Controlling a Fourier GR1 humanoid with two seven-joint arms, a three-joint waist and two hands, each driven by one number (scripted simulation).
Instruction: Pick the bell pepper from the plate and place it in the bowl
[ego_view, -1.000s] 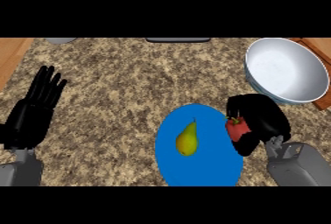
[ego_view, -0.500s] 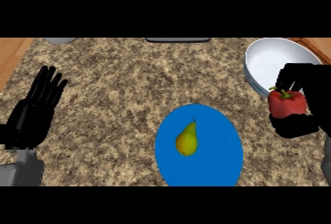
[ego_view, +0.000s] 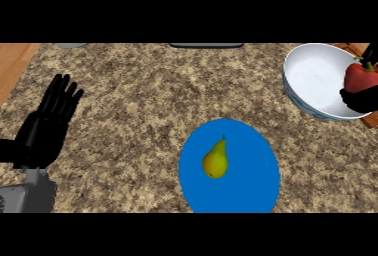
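Note:
The red bell pepper (ego_view: 362, 78) is held over the right side of the white bowl (ego_view: 314, 80), at the view's right edge. My right hand (ego_view: 360, 101) is curled round it from below and behind, mostly cut off by the edge. The blue plate (ego_view: 244, 192) lies at the lower middle of the counter with a yellow pear (ego_view: 215, 159) on it. My left hand (ego_view: 48, 125) rests open at the left, fingers up, away from everything.
The counter is speckled stone, with a wooden strip (ego_view: 15, 62) at the far left. A dark object (ego_view: 207, 45) and a grey one (ego_view: 71, 45) peek in at the back edge.
My right hand has carried the bell pepper up and to the right, from beside the plate to above the bowl. The left hand, plate and pear have stayed put.

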